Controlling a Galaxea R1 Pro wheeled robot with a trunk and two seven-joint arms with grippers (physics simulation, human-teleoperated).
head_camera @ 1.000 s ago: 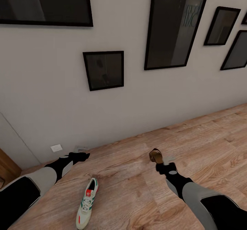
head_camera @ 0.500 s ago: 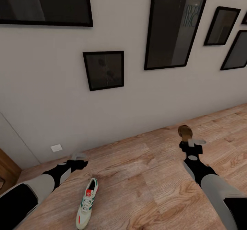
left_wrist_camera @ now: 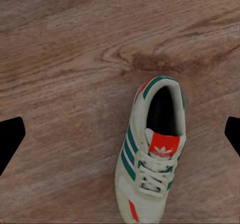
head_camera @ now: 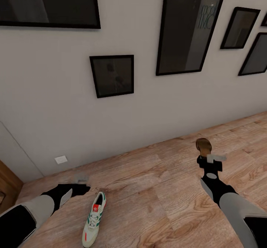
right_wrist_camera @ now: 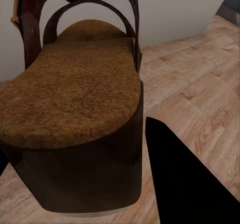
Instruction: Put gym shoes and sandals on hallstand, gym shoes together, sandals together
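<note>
Nearest the robot, one gym shoe (head_camera: 94, 220) lies flat on the corridor floor (head_camera: 148, 203), toe toward the robot and heel toward the wall, untouched. In the left wrist view the same gym shoe (left_wrist_camera: 151, 154) sits between the two dark fingertips (left_wrist_camera: 10, 139), which stand wide apart at either edge with nothing between them but shoe and planks; the left claw (head_camera: 79, 179) hangs just beyond the shoe's heel, spread and empty. It looks lined up for a pick, though no contact is made.

Farther out on the other side, the right claw (head_camera: 207, 155) carries one sandal (head_camera: 203, 144) off the floor. The right wrist view shows the sandal (right_wrist_camera: 75, 119) close up, tan insole on top, dark strap arching over it, with a dark finger (right_wrist_camera: 185, 179) against its side; the grip itself is partly hidden, so how the opposite finger sits is probably out of sight.

Beyond both arms stands the pale wall (head_camera: 129, 122) hung with black-framed pictures (head_camera: 112, 75).

By this showing the task is early: one sandal is lifted but not shelved, one gym shoe waits on the floor, and nothing here is on the rack.
</note>
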